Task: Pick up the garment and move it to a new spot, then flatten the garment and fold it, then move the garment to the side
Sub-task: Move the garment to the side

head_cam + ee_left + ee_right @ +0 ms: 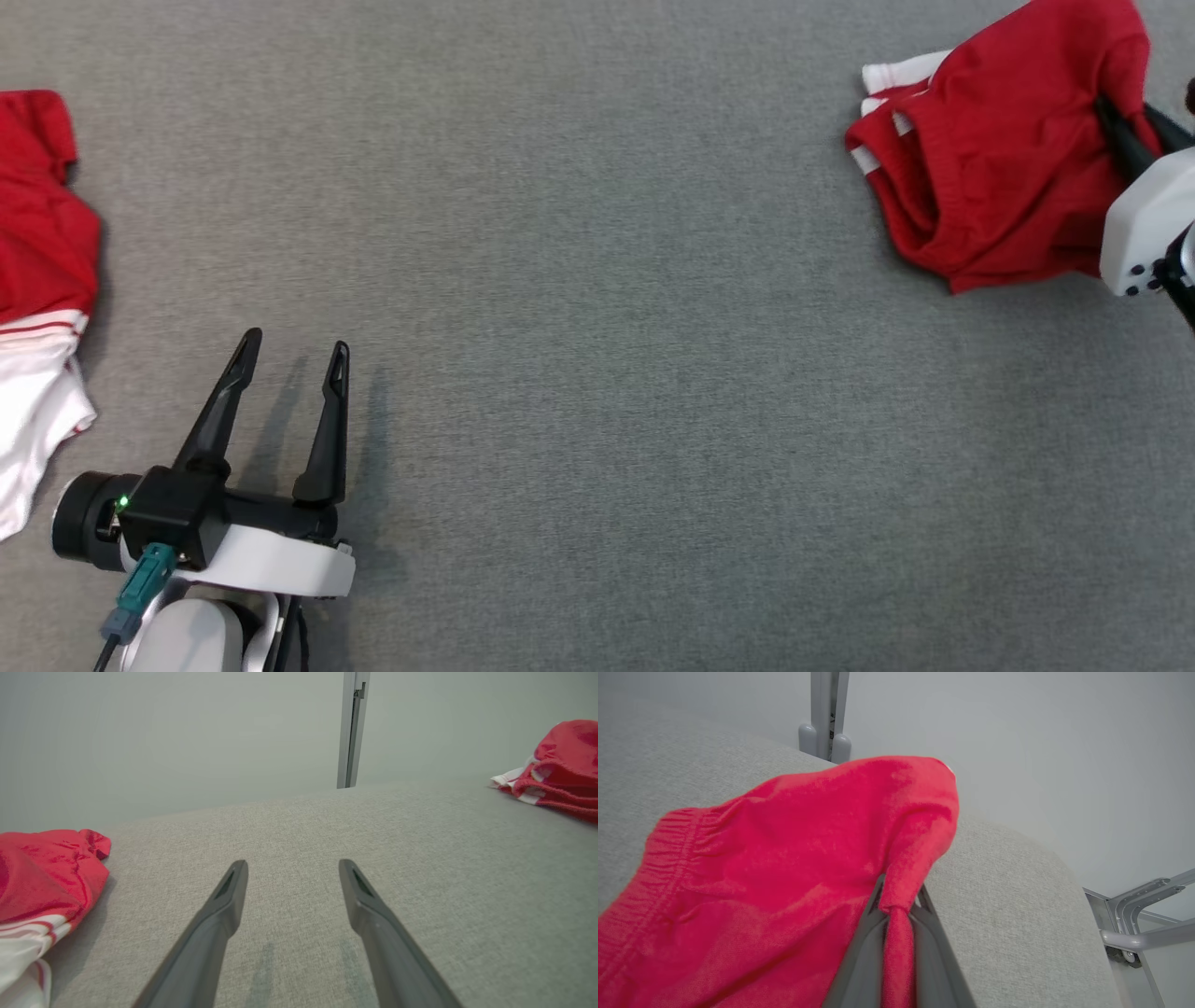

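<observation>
In the head view, the red shorts are seen crumpled at the upper right of the grey fabric tabletop, with white stripes showing at their left edge. The right gripper is set into their right side, its dark fingers closed together in the cloth. At the lower left, the left gripper is held with its fingers spread wide and nothing between them. A second red-and-white garment lies at the left edge, well apart from the shorts. In the left wrist view, the left gripper is shown wide apart just above the bare tabletop, with the red-and-white garment to its left and the red shorts far to the right; a grey metal post stands behind the table against a pale wall. In the right wrist view, a pinched fold of the red shorts is clamped in the right gripper, the elastic waistband is seen at the left, and the cloth is draped from the grip onto the tabletop near its rounded corner.
</observation>
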